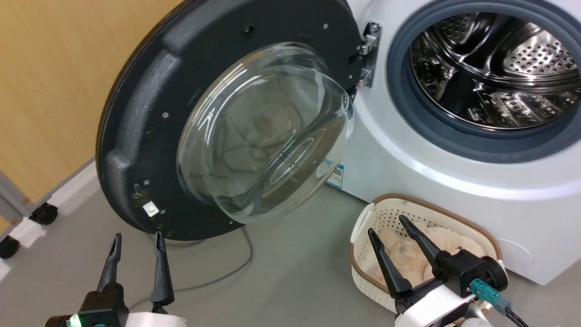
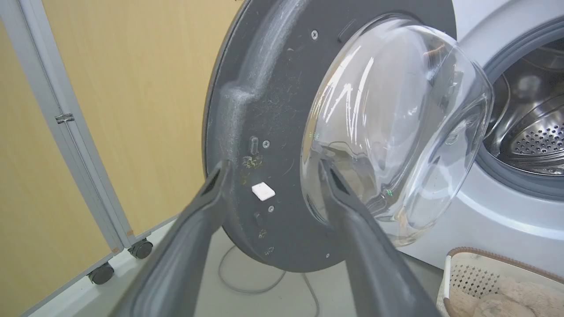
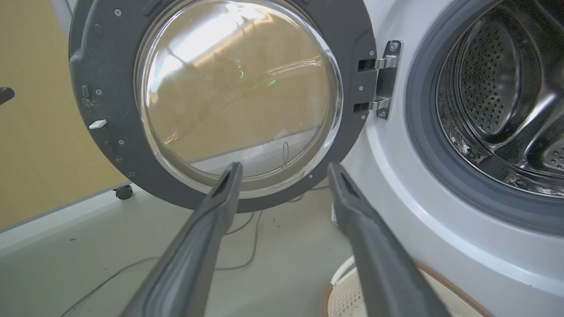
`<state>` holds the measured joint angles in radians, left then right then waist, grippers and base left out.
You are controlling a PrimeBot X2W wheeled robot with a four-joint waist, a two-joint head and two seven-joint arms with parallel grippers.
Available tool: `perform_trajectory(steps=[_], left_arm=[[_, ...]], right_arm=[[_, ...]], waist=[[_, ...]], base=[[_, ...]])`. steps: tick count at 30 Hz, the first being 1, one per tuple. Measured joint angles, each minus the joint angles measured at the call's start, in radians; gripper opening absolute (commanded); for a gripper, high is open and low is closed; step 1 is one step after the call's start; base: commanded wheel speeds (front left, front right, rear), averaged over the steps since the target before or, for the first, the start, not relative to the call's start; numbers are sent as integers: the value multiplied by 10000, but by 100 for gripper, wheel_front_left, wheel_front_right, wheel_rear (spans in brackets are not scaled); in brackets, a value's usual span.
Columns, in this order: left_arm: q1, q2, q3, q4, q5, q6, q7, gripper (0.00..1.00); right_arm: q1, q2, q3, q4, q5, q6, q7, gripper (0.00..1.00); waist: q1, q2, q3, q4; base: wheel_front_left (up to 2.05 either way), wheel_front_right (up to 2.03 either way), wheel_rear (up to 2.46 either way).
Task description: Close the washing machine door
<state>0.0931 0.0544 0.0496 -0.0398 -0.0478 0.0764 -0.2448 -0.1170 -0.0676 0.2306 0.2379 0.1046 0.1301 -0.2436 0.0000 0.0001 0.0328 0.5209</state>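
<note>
At the left edge of the floor [image 1: 290, 272] stood a yellow wooden panel [image 1: 54, 68] and a grey frame on black castors [image 1: 43, 212]. The left end effector [image 1: 138, 236] was just below the lower rim of the washing machine door [image 1: 150, 113]. Its two fingers were spread apart and held nothing; I could not tell whether a fingertip touched the rim. The door was swung wide open, and the inner side with the bulging glass window [image 1: 268, 131] was turned toward the robot. A thin grey cable [image 1: 236, 268] lay on the floor under it. A metal hinge [image 1: 370, 54] joined the door to the white washing machine [image 1: 431, 181], left of the grey gasket [image 1: 399, 91] and the uncovered steel drum [image 1: 494, 68]. A small blue sticker [image 1: 336, 176] was on the front, low. Just beside the machine's front, a cream basket [image 1: 358, 229] stood on the floor with something pale and fluffy [image 1: 454, 245] inside. The right end effector [image 1: 387, 225] was above the basket, with its fingers also spread and empty.
</note>
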Motion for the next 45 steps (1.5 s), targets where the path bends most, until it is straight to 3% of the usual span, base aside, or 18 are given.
perform_trajectory(steps=[14, 15, 16, 17, 21, 24, 26, 27, 29, 36, 39, 45], left_arm=[[82, -6, 54, 10, -52, -2, -115, 100], [82, -8, 56, 21, -132, -15, -115, 88], [82, -8, 63, 15, -196, -77, -115, 11], [81, -8, 73, -2, -242, -98, -115, 0], [32, 0, 334, -213, -387, -247, -117, 0], [-231, 61, 771, -221, -1135, -627, -117, 0], [-363, 234, 888, -184, -1210, -775, -117, 0], [-804, 600, 1298, 86, -1639, -1062, -117, 0], [-1373, 986, 1743, 401, -2161, -1233, 2, 0], [-4179, 1837, 3016, 1937, -4855, -1609, 1476, 0], [-5106, 2255, 3200, 2867, -5486, -1735, 1939, 0], [-6420, 2424, 4077, 5173, -7741, -1756, 3739, 0]], right_arm=[[-36, 2, 84, 92, 40, 0, -134, 100], [-36, 4, 86, 92, 40, 0, -134, 100], [-36, 4, 84, 92, 40, 0, -134, 100], [-36, 4, 81, 92, 40, 0, -134, 100], [-35, 6, 52, 84, 38, 0, -136, 100], [-30, 10, -58, -6, 8, 0, -136, 100], [-27, 8, -111, -67, -6, 0, -136, 100], [-8, 0, -267, -180, -151, 0, -128, 100], [33, -4, -397, -293, -265, 0, -79, 100], [189, -92, -686, -878, -543, 0, 251, 100], [319, -161, -809, -1145, -731, 0, 410, 100], [385, -230, -907, -1551, -848, 0, 669, 100]], waist=[[0, 0, 28, 238], [0, 0, 31, 240], [0, 0, 32, 241], [0, 0, 33, 242], [0, 0, 31, 244], [0, 0, 87, 229], [0, 0, 121, 223], [0, 0, 212, 215], [0, 0, 324, 213], [0, 0, 842, 232], [1, 0, 1062, 246], [1, 0, 1374, 67]], base=[[0, 0, 0], [0, 0, 0], [0, 0, 0], [0, 0, 0], [0, 0, 0], [0, 0, 0], [0, 0, 0], [0, 0, 0], [0, 0, 0], [0, 0, 0], [0, 0, 0], [0, 0, 0]])
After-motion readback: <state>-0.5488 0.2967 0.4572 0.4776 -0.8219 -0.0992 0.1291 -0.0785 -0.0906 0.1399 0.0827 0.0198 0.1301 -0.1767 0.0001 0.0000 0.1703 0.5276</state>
